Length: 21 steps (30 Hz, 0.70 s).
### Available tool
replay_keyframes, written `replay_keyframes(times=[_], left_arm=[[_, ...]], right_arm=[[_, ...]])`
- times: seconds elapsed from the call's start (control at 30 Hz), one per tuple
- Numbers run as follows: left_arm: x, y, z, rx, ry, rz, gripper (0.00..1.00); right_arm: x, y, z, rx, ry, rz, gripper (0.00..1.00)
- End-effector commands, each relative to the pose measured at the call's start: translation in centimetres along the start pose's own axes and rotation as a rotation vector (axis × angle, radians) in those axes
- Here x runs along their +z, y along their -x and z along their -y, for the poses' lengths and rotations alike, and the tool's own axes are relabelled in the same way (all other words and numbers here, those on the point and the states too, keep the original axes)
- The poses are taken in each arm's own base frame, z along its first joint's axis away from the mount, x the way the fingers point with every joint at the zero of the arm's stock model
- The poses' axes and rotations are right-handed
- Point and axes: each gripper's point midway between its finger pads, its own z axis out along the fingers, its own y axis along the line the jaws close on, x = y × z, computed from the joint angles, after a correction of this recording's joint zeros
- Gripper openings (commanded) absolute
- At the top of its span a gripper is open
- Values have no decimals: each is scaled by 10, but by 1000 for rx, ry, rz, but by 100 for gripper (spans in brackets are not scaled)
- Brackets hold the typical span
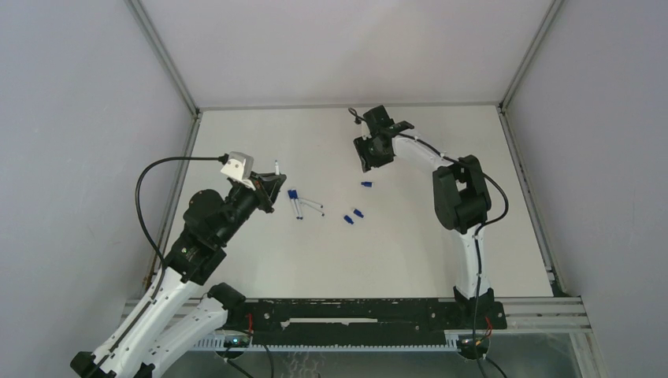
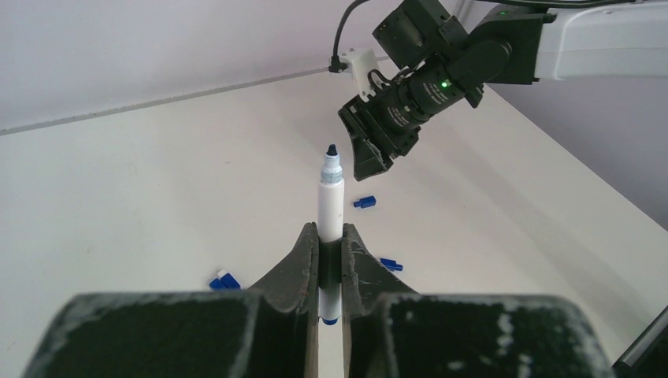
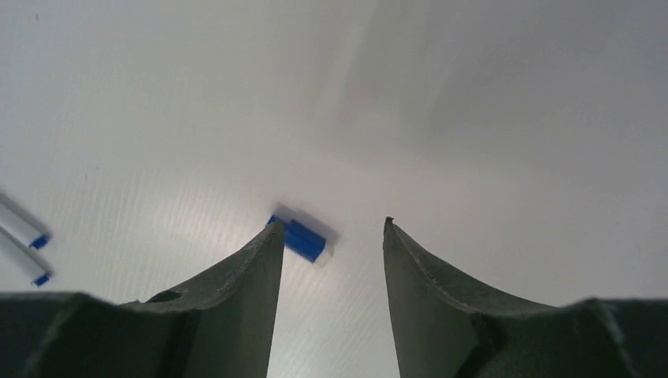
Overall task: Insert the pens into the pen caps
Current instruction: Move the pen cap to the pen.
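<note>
Right gripper half open, empty, hovering over cap; cap sits off-centre, long axis slanted across gap. Left gripper clamped on pen, tip up.

The left arm leans over the table's left side, the left gripper clamped on a pen held tip-up, while the right arm reaches toward the table's far middle, the right gripper angled downward, jaws half open.

White arms — black joints, cables
</note>
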Motion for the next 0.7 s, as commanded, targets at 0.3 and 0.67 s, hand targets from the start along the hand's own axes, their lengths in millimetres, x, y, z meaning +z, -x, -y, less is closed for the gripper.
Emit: replay_keyframes(times=[0.3,0.67], left_arm=[[2,8,2,-14,-15,44,0],[2,8,2,-15,-15,43,0]], right_arm=[[28,14,22,35,-97,-22,57],[31,-5,0,-30,-32,-87,60]])
